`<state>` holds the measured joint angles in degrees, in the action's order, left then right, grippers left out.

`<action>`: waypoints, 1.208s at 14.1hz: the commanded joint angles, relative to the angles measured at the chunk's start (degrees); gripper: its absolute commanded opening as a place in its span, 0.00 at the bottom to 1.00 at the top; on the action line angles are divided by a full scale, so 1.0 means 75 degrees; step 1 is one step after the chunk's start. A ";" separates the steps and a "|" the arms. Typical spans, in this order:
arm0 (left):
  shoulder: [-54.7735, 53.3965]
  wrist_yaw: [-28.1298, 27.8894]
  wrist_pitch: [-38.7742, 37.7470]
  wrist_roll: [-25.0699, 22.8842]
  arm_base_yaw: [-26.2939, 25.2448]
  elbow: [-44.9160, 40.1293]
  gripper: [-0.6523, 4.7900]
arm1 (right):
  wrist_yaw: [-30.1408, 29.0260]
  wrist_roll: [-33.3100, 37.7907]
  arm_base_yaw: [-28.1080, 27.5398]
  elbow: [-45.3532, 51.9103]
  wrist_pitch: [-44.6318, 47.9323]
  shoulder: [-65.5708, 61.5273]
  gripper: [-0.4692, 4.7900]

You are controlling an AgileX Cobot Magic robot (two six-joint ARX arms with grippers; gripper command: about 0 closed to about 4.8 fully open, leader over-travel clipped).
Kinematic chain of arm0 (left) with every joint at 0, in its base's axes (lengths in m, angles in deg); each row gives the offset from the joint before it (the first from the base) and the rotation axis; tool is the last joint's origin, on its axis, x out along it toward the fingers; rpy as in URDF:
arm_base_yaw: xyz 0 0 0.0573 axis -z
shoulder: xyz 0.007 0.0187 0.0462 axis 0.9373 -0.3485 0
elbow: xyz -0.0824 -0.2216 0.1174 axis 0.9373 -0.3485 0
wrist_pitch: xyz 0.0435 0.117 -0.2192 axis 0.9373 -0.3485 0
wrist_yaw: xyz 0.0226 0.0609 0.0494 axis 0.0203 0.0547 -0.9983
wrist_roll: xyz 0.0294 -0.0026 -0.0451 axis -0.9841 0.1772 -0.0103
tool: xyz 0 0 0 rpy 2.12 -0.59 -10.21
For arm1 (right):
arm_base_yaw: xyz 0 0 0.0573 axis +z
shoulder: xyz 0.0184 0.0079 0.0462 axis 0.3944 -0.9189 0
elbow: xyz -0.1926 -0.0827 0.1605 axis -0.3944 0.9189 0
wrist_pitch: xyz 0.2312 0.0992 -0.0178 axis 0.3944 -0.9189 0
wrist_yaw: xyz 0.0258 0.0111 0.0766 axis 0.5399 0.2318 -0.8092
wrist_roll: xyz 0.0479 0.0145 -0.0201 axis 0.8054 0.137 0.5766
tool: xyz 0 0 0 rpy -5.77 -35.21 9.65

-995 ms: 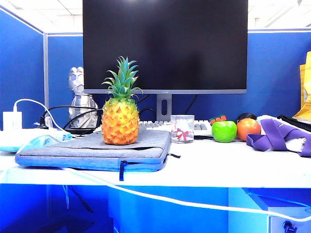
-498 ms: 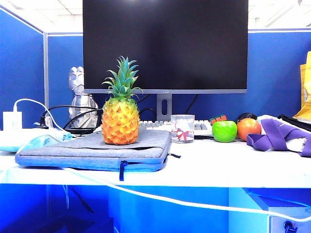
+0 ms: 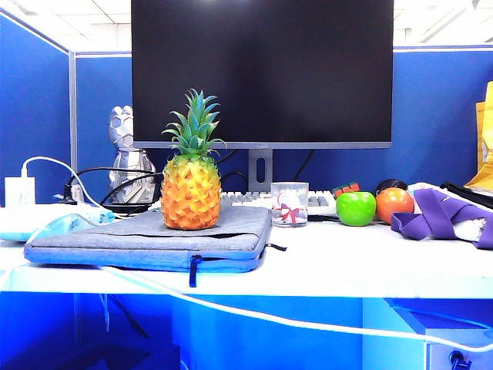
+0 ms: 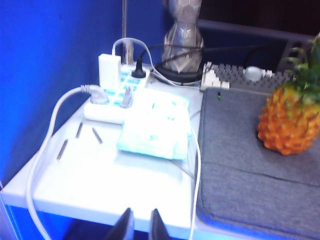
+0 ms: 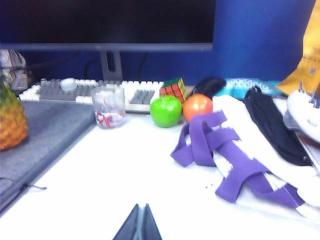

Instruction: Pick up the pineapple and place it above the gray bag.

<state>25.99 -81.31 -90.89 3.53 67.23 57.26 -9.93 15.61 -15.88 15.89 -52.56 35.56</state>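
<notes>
Pineapple (image 3: 190,189) upright on gray bag (image 3: 146,239), toward the bag's 1 o'clock corner. Left gripper (image 4: 138,226) raised, short of the desk edge, fingers nearly together, empty. Right gripper (image 5: 139,225) pressed closed, empty, green apple (image 5: 165,110) at its 12 o'clock.

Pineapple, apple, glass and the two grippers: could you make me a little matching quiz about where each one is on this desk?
Things:
1. pineapple
2. green apple
3. glass
4. left gripper and right gripper

Places or states:
A. beside the orange fruit
B. in front of the keyboard, a red bow printed on it
C. standing upright on the gray bag
D. near the desk's front edge, holding nothing

Pairs: 1-C, 2-A, 3-B, 4-D
</notes>
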 commanded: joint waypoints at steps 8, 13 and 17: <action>0.0003 0.0364 0.0417 0.0029 -0.0003 0.0006 0.27 | 0.0373 0.0458 0.0009 -0.0044 0.0265 0.0012 0.09; 0.0003 0.0376 0.0198 0.0029 -0.0003 0.0006 0.27 | 0.0379 0.0568 0.0009 -0.0044 0.0195 0.0012 0.09; 0.0003 0.0376 0.0198 0.0029 -0.0003 0.0006 0.27 | 0.0379 0.0568 0.0009 -0.0044 0.0198 0.0012 0.09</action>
<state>25.99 -78.78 -90.10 3.69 67.23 57.26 -7.18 19.68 -15.83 15.83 -51.75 35.59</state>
